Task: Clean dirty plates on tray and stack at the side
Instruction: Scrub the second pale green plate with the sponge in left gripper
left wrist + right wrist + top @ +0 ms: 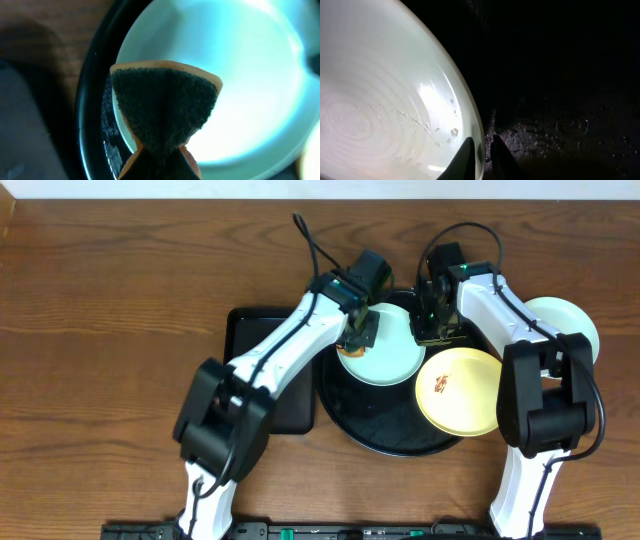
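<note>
Overhead: large round black tray at frame centre on dark-brown wood-grain bench. In its upper half, pale mint-green round plate. Across the tray's right rim, pale yellow round plate with a small brown smear. Off the tray at far right, second mint-green plate, partly hidden by the right arm. Left of the round tray, smaller rectangular black tray. Left claw at the first mint plate's upper-left edge, right claw at its upper-right edge.

Left wrist: left claw closed on orange-edged sponge, pinched at frame bottom, dark scouring face toward the camera, over the mint plate's left rim. Black tray rim curving down the left.

Right wrist: right claw closing on the mint plate's rim at frame bottom, one finger on either side. Droplets on the plate, wet black tray to the right.
</note>
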Available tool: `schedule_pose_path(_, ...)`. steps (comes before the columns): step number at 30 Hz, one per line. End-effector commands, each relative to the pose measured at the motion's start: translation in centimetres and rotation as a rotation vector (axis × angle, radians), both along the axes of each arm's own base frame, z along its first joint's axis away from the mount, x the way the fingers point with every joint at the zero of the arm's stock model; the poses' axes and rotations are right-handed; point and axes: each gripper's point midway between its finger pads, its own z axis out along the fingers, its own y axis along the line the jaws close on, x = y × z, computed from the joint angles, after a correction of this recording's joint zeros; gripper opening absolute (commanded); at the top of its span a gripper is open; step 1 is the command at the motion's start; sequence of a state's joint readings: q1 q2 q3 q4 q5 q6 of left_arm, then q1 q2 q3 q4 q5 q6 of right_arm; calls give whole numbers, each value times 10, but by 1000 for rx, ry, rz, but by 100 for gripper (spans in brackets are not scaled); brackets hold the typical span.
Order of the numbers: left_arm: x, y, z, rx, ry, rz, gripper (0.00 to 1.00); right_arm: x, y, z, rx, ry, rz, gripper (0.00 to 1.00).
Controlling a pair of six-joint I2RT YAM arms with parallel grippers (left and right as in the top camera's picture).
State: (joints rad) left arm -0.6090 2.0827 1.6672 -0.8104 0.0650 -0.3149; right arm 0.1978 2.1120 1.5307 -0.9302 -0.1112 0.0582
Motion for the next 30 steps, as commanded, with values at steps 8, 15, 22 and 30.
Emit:
schedule_pose_path(8, 13, 0, -20, -2, -10, 23, 7, 5, 3, 13, 1, -36, 14, 1)
schedule_pose_path(15, 16, 4, -39, 39, -6, 31, 8, 5, 3, 13, 1, -36, 14, 1)
schedule_pose_path(22, 19, 2, -44, 32, -12, 38, 8, 5, 3, 12, 1, -36, 15, 1)
schedule_pose_path(30, 13, 4, -61, 52, 16, 34, 8, 5, 3, 12, 1, -36, 15, 1)
